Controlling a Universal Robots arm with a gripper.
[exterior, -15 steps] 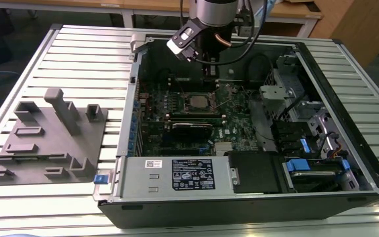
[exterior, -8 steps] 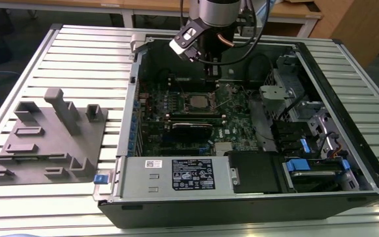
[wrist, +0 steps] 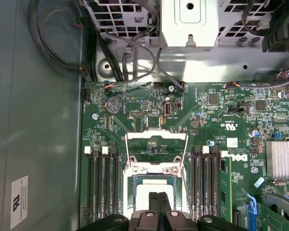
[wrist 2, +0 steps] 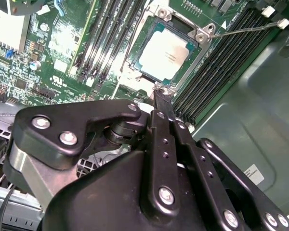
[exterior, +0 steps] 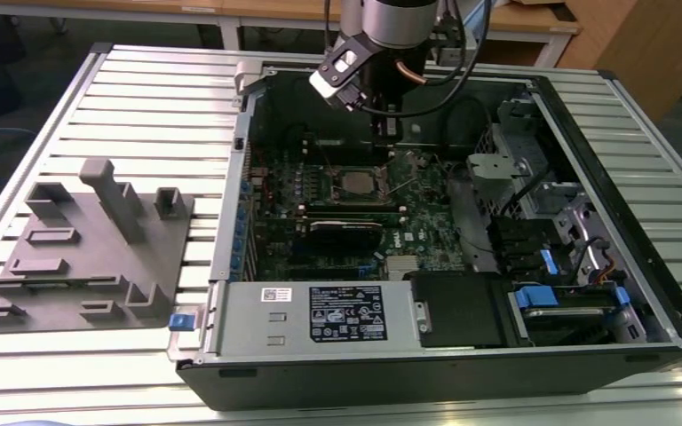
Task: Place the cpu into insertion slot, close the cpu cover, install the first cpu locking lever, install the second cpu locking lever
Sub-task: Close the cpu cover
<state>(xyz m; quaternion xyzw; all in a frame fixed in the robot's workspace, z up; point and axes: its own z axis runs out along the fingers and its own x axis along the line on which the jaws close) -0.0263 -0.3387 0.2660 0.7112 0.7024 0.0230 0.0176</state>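
The cpu lies flat in the insertion slot on the green motherboard, its silver top showing; from the exterior view it sits mid-board. The cpu cover, a thin silver frame, stands raised from its hinge bar, and the board is visible through its window. A thin wire locking lever runs unlatched beside the socket. My gripper hangs above the socket with its black fingers pressed together and nothing between them. The first wrist view has the gripper over part of the cpu. In the exterior view the gripper is well above the board.
Long black memory slots flank the socket on both sides. Cables loop near the case wall. A drive cage and power supply crowd the case. A grey fixture block lies on the slatted table at the exterior view's left.
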